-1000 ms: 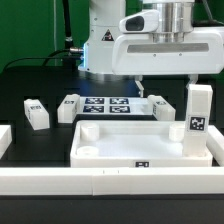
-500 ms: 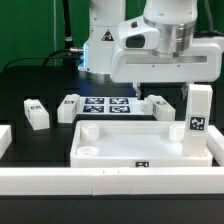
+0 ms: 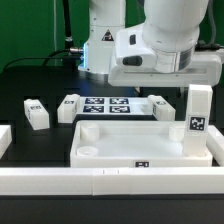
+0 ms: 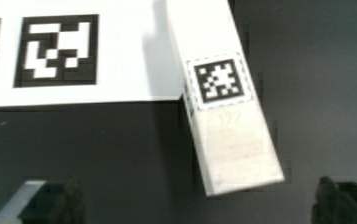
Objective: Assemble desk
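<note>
A green backdrop stands behind a black bench (image 3: 30,85) edged along its front by long white border rails (image 3: 110,182). In the middle, close to the front rail, lies the desk's white tabletop (image 3: 110,158), a shallow rectangular tray with its raised rim facing up. An upright leg (image 3: 199,110), a square white post with a black-and-white tag, stands in the tray's corner at the exterior view's right. Behind the tray the flat marker board (image 3: 105,105) lies on the bench. A tagged leg (image 3: 160,106) lies on its side just beside the board's edge, towards the exterior view's right. Two more legs lie on the other side, one near the board (image 3: 68,107) and one further out (image 3: 37,114). The white robot arm (image 3: 165,40) hangs over the back of the bench. In the wrist view its hand (image 4: 196,200) is released and empty, with the dark fingers (image 4: 42,200) spread wide apart on either side of the tagged leg's end, above it and not touching.
</note>
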